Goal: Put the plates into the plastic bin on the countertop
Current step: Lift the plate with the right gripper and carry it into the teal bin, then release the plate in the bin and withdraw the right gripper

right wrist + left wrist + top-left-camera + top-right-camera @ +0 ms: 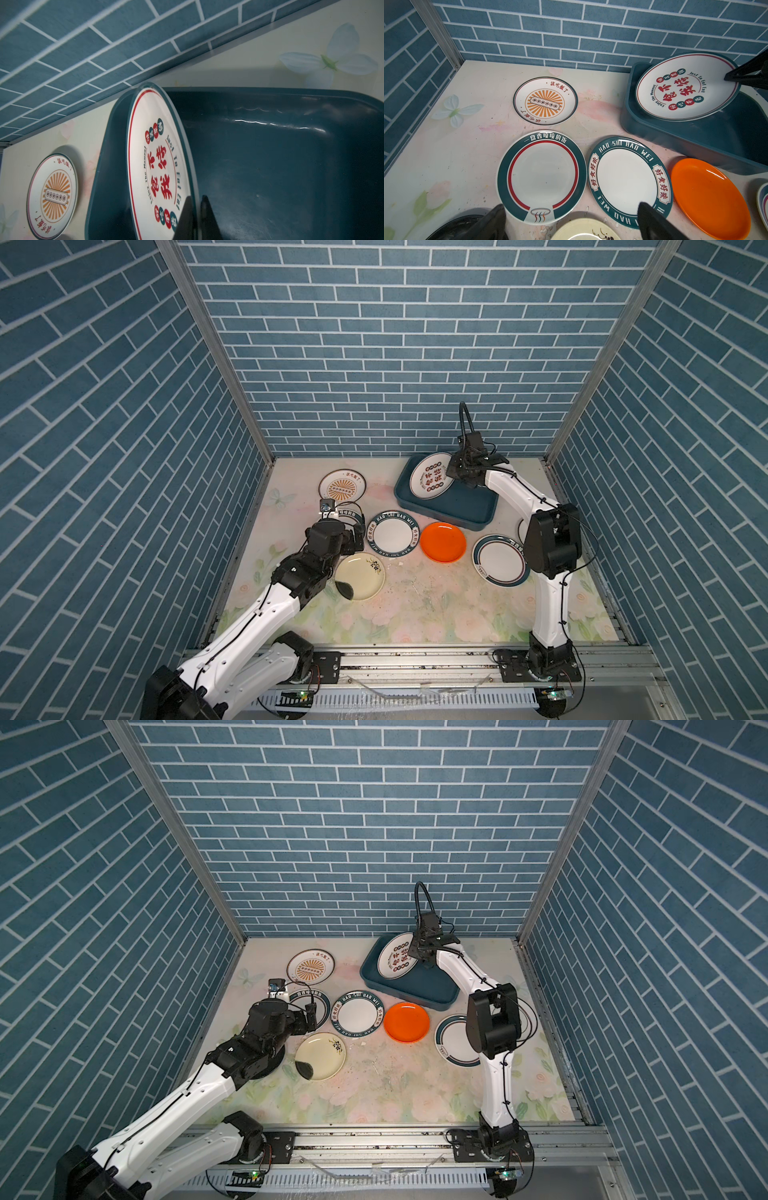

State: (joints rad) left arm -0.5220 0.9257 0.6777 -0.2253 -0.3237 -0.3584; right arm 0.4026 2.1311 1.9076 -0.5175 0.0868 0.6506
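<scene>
One round white glossy plate with red characters (431, 480), tilted over the far end of the dark teal plastic bin (457, 510), rim clenched in my right gripper (196, 216). Left gripper (571, 207) gaped, empty. Risk, I judged: dropped tilted, it might slide over the bin's wall.

Twin overviews above; wrist close-ups, plastic bin (685, 141) in both

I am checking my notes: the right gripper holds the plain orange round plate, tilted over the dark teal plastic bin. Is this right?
Not quite. The right gripper holds the white round plate with red characters, tilted over the dark teal plastic bin, as the right wrist view shows.
</scene>
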